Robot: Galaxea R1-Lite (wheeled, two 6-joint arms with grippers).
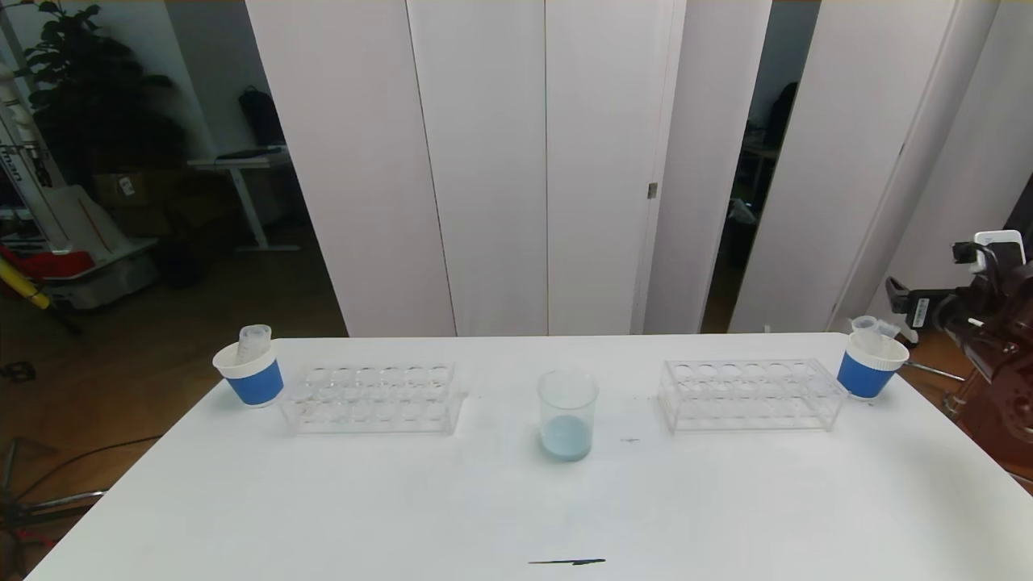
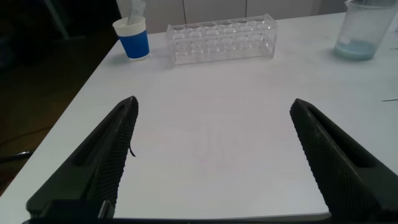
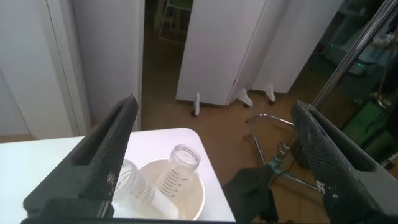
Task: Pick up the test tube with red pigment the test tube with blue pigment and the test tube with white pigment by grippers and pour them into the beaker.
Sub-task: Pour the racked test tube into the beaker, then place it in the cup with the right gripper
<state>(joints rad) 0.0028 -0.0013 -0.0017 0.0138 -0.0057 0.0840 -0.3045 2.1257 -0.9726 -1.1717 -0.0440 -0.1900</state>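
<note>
White desk (image 1: 726, 500) with the beaker (image 1: 568, 415) at its middle and both end effectors open and empty.

Left of the beaker stand a blue-and-white left paper cup (image 1: 250, 374) at the desk's far left corner, holding an emptied clear tube (image 1: 252, 340), and beside it a clear left tube rack (image 1: 373, 397). The beaker itself holds pale blue pigment at its bottom. Right of the beaker sit a clear right tube rack (image 1: 750, 394) and, past it at the far right corner, a right paper cup (image 1: 870, 363) with two empty clear tubes (image 3: 177, 171) leaning in it. The left end effector (image 2: 211, 155) hovers over the near desk left of the beaker, fingers (image 2: 106, 155) spread wide. The right end effector (image 3: 211, 155) hangs just above the right paper cup, far right of the beaker, fingers apart and gripping nothing.
</note>
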